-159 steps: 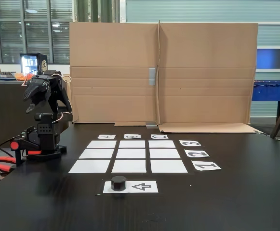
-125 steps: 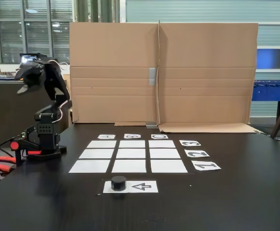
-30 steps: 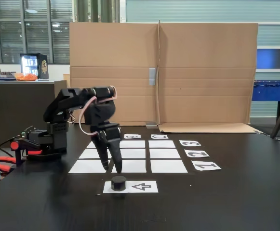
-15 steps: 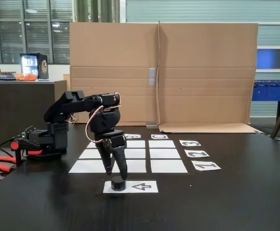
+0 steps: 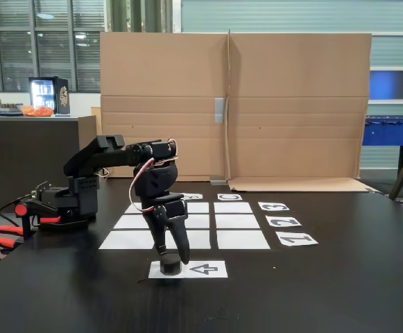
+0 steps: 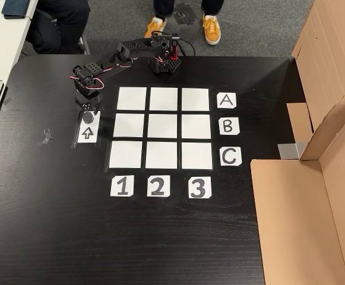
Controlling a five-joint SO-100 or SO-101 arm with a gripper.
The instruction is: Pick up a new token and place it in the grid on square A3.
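Gripper (image 5: 171,257) points down over token (image 5: 171,266), fingers straddling it, possibly touching. Token sits on the arrow sheet (image 5: 204,268), in front of the grid (image 5: 237,239). Cardboard wall (image 5: 291,104) behind.

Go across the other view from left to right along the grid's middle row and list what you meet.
Arrow sheet → grid's three middle-row squares → "B" label → cardboard flap at the table's right edge.
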